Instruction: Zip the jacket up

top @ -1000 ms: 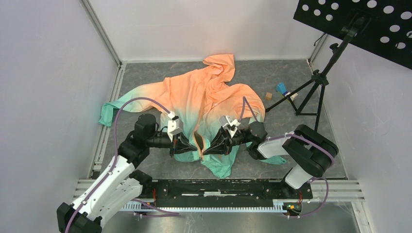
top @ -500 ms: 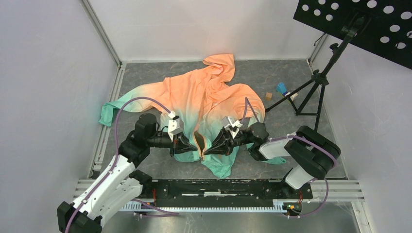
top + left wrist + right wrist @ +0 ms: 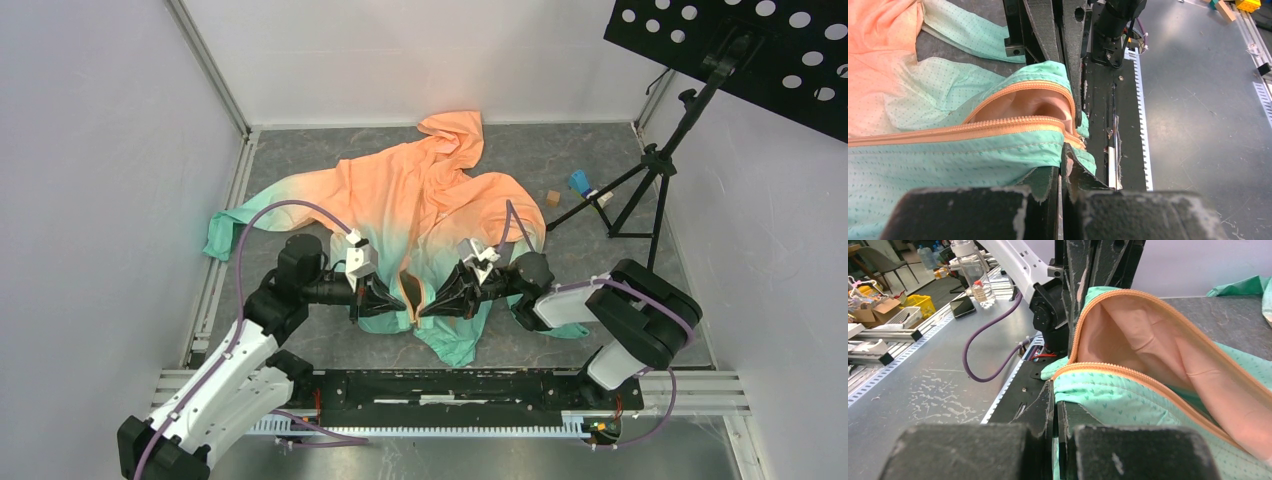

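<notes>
The jacket [image 3: 420, 205] lies spread on the grey floor, orange at the hood fading to mint green at the hem. Its orange front zipper [image 3: 409, 292] gapes open at the hem between both grippers. My left gripper [image 3: 393, 299] is shut on the mint hem [image 3: 973, 155] of one front panel, just below the zipper tape [image 3: 968, 131]. My right gripper [image 3: 430, 301] is shut on the hem [image 3: 1108, 390] of the other panel, beside its zipper edge [image 3: 1128, 371]. The two grippers face each other a few centimetres apart. I cannot make out the zipper slider.
A black stand [image 3: 640, 175] with a perforated tray stands at the right. A small wooden block [image 3: 552, 198] and a blue object [image 3: 579, 182] lie near its legs. A green sleeve [image 3: 228, 228] reaches the left rail. The black base rail [image 3: 450, 385] runs along the near edge.
Both grippers have hardly moved; the zipper gap between them still bulges open.
</notes>
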Tool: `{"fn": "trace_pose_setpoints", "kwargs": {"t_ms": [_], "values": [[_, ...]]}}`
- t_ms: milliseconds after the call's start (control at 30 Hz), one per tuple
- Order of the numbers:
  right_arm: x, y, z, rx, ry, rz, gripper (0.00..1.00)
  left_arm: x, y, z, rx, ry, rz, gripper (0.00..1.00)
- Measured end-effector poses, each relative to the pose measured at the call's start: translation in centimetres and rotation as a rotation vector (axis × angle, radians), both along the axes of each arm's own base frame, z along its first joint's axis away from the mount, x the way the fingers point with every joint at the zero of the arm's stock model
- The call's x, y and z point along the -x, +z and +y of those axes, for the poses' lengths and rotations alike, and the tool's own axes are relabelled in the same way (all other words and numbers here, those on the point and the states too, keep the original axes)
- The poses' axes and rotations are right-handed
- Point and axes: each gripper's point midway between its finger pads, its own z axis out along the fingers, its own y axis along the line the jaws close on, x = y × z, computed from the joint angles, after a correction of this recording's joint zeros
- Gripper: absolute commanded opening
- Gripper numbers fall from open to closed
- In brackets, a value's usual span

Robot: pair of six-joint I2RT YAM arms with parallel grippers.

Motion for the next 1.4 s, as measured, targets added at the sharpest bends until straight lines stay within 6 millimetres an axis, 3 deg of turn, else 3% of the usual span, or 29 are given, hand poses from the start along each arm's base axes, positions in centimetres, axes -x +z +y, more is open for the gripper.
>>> {"fn": "trace_pose_setpoints", "kwargs": {"t_ms": [400,1400], "values": [[1.0,-0.3,0.1,0.005,0.035,-0.008,0.0,-0.2,0.4,0.2,0.004,0.027,-0.032,0.02],[-0.1,0.0,0.2,-0.007,-0.02,-0.003,0.0,-0.3,0.0,0.1,-0.005,0.023,-0.012,0.02]]}}
